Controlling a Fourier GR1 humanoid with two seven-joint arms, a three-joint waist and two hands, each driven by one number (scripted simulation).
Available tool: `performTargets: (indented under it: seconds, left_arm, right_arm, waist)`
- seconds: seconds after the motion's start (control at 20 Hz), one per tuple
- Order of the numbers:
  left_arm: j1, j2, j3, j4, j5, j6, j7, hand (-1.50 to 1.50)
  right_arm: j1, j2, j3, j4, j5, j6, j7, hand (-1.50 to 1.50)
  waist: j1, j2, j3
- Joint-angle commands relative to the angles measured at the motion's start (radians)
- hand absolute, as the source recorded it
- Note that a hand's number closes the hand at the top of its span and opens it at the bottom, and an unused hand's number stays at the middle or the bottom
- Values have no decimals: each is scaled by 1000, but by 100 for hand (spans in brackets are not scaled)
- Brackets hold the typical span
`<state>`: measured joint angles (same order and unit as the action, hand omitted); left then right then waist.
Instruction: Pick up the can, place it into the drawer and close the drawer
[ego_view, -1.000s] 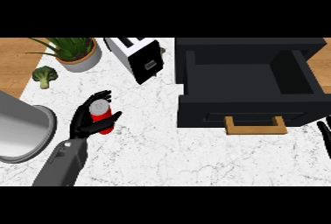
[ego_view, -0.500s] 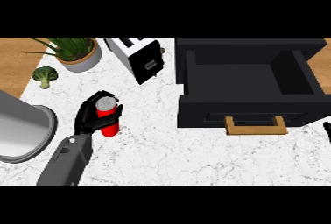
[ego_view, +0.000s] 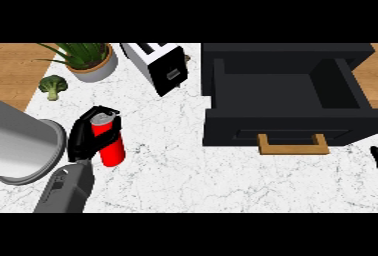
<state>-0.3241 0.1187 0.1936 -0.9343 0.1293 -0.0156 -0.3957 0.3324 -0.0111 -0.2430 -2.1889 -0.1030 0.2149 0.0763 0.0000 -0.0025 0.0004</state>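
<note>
Your left hand (ego_view: 87, 137) is at the lower left of the frame, and its black fingers are curled around the red can (ego_view: 111, 145). The can sits in that hand, over the white counter (ego_view: 184, 175), just beside the big grey pot (ego_view: 26, 145) at the left edge. You can see the can's silver top pointing toward the upper part of the frame and its red body running down toward the lower part, so its long side goes up and down in the picture, leaning a little. I think the can is picked up or close to it, but you cannot tell from here if it is off the counter. The black drawer (ego_view: 284, 107) is pulled open at the upper right of the frame, with its wooden handle (ego_view: 293, 145) on the front, facing the lower edge. So the drawer lies to the right of the can and a bit higher in the picture, well apart from it. Your next move should carry the can across to the right and over the drawer's front wall. Your right hand (ego_view: 374, 156) only peeks in at the right edge, near the handle, and you cannot tell if its fingers are apart or together. It is the nearer hand for pushing the drawer shut later.
</note>
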Motion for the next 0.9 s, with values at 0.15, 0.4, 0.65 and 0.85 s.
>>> performTargets:
  seconds: [0.15, 0.4, 0.65, 0.85]
  left_arm:
    - [38, -50, -94, -238, -24, 58, 153, 150]
    - [-26, -67, -153, -364, -66, 112, 266, 150]
    - [-128, -80, -187, -444, -94, 162, 407, 150]
    - [-197, -117, -296, -449, -107, 271, 497, 150]
  right_arm:
    - [-5, 2, -16, 12, -6, 12, -21, -150]
    - [-8, 10, 31, 10, 45, -28, -14, -150]
    - [53, 10, 42, -72, -2, -33, -13, -150]
    - [-52, -25, -39, 15, -27, -15, 19, -150]
  waist:
    - [-3, 0, 0]
    - [-2, 0, 0]
    - [-8, -1, 0]
    - [-8, 2, 0]
